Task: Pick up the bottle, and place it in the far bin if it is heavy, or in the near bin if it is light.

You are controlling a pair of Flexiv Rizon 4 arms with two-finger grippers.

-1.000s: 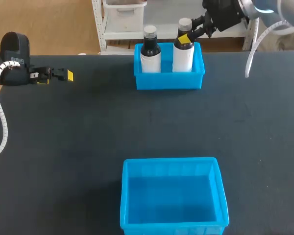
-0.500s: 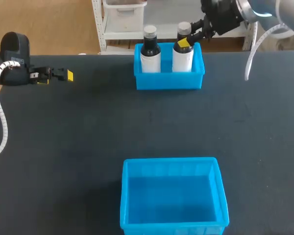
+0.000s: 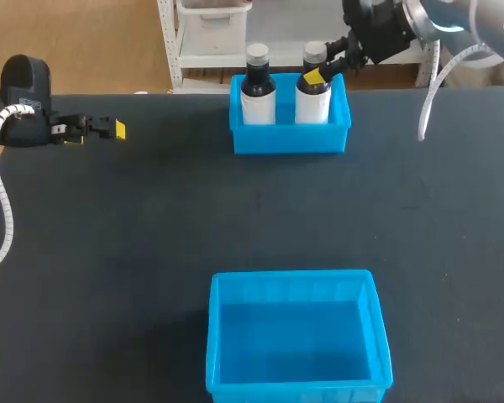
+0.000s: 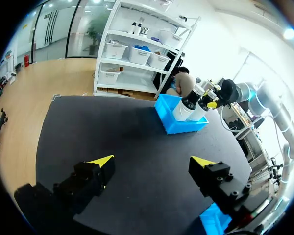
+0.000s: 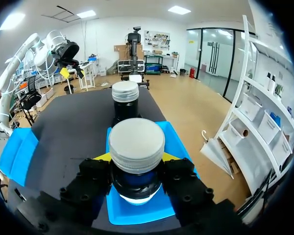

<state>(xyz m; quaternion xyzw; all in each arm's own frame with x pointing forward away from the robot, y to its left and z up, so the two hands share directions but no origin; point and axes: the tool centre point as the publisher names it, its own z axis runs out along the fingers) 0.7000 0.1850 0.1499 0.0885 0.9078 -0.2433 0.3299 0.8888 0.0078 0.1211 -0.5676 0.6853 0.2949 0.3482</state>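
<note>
Bottle (image 3: 313, 91) upright in far bin (image 3: 290, 139), next to second bottle (image 3: 258, 88). Right gripper (image 5: 135, 159) clamped on its neck below cap, fingers touching both sides. Left gripper (image 4: 152, 161) wide open, empty, well apart from far bin.

Bright, even light from ceiling panels (image 5: 179, 10) falls on the matt dark bench (image 3: 109, 252), with only a faint, soft shadow lying beside the near bin (image 3: 235, 336).

Tight in the far bin (image 3: 290, 138) — left bottle (image 3: 257, 96) stands just beside right bottle (image 3: 313, 99), whose neck the right gripper (image 3: 317, 76) grips. Wide passage over the table (image 3: 151, 218) to the near bin (image 3: 298, 336), open on top. The left gripper (image 4: 152, 161), spread, sits at the far-left edge.
</note>
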